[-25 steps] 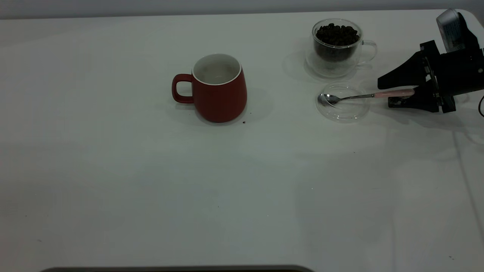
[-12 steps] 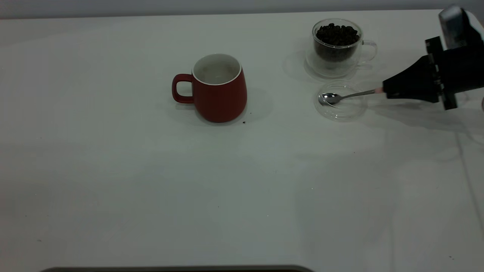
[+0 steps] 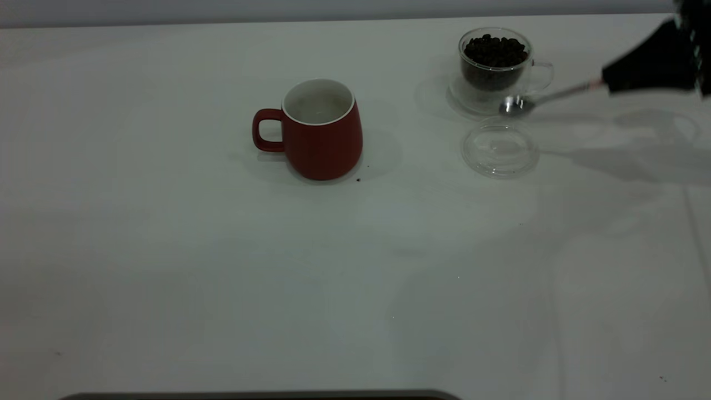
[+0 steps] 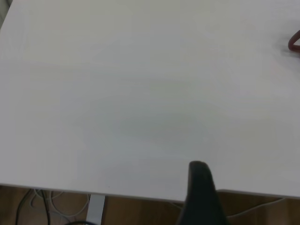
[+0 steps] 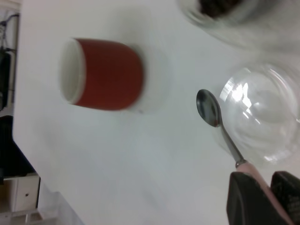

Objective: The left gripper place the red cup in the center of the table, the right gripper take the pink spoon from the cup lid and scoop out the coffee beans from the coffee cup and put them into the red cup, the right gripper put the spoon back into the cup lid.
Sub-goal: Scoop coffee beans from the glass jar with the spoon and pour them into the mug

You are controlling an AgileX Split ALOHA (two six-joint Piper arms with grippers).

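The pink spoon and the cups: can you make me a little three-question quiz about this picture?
1. True or false: the pink spoon lies in the cup lid.
2. What fills the coffee cup?
A. water
B. coffee beans
C. nothing
3. Fill in: the red cup stands on the ____, handle toward the exterior view's left.

Key:
1. False. The right gripper holds it by the pink handle, lifted off the lid, which lies bare; its bowl hangs in front of the coffee cup.
2. B
3. table

Dark strip (image 3: 261, 395) along the near edge, tangled cables (image 4: 33, 206), a pale leg (image 4: 96, 208) beneath.
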